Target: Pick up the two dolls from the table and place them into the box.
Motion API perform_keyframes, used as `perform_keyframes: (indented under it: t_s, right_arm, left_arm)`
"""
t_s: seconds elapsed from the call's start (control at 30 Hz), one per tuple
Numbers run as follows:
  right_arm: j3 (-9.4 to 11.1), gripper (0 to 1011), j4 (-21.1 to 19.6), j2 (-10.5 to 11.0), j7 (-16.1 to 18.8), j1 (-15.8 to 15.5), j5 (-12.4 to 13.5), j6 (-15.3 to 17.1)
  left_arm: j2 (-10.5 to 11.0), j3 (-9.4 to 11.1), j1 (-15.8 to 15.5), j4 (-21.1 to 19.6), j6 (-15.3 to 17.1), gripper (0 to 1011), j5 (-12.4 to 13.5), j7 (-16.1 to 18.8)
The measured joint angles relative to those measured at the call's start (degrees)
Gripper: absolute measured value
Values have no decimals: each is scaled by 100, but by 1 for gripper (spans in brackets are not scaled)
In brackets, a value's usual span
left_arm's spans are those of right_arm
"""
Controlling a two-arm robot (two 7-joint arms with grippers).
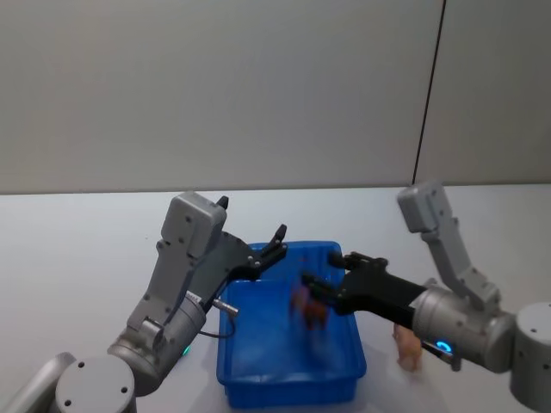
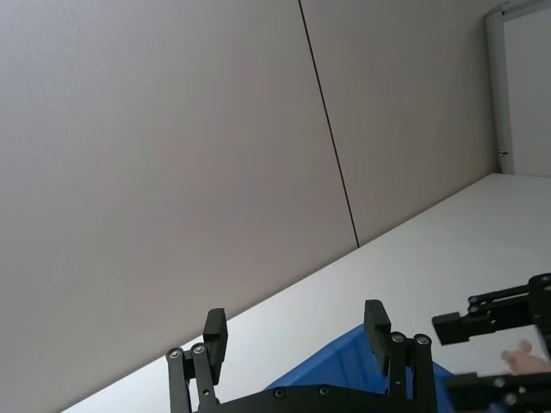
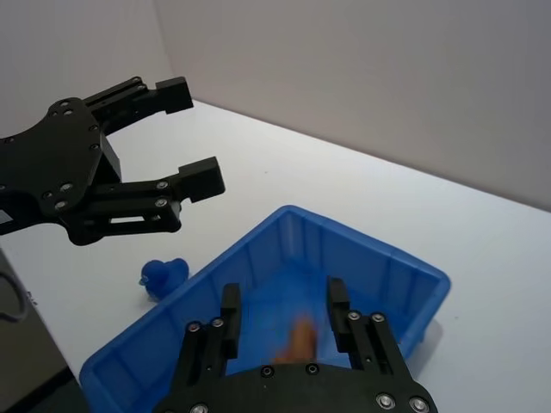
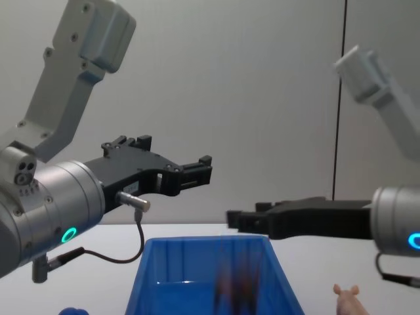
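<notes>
Blue plastic box (image 1: 288,383) sat directly beneath the right gripper (image 1: 331,274), whose fingers stood half open and held nothing. Just under them, within the box walls, the brown doll (image 1: 308,311) showed as a blur, apparently free of any grip. Beside that arm's wrist, outside the box, the pale pink pig (image 1: 407,348) stood on the bench (image 1: 69,258). Across the box, the left gripper (image 1: 274,245) hovered over the far rim, fully open and empty, with a blue plush (image 3: 162,277) on the bench below it. With both grippers facing each other over one box, a careless reach could make them collide, and a low sweep of the right forearm might topple the pig. Both arms were bent at the elbow, forearms angled inward and roughly level.
</notes>
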Motion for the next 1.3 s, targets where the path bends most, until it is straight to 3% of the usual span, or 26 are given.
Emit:
perform_keyframes:
  t_s: [0.3, 0.53, 0.8, 1.3]
  right_arm:
    - [-88, 831, 318, -142, 151, 192, 32, 61]
    - [-90, 1001, 284, -98, 47, 145, 28, -25]
    - [-3, 1001, -44, 114, -301, -147, 116, -114]
    - [219, 1001, -846, 662, -1172, -1042, 567, -281]
  left_arm:
    - [0, 0, 0, 0, 0, 1002, 0, 0]
    - [0, 0, 0, 0, 0, 1001, 0, 0]
    - [0, 0, 0, 0, 0, 1002, 0, 0]
    - [0, 0, 0, 0, 0, 1002, 0, 0]
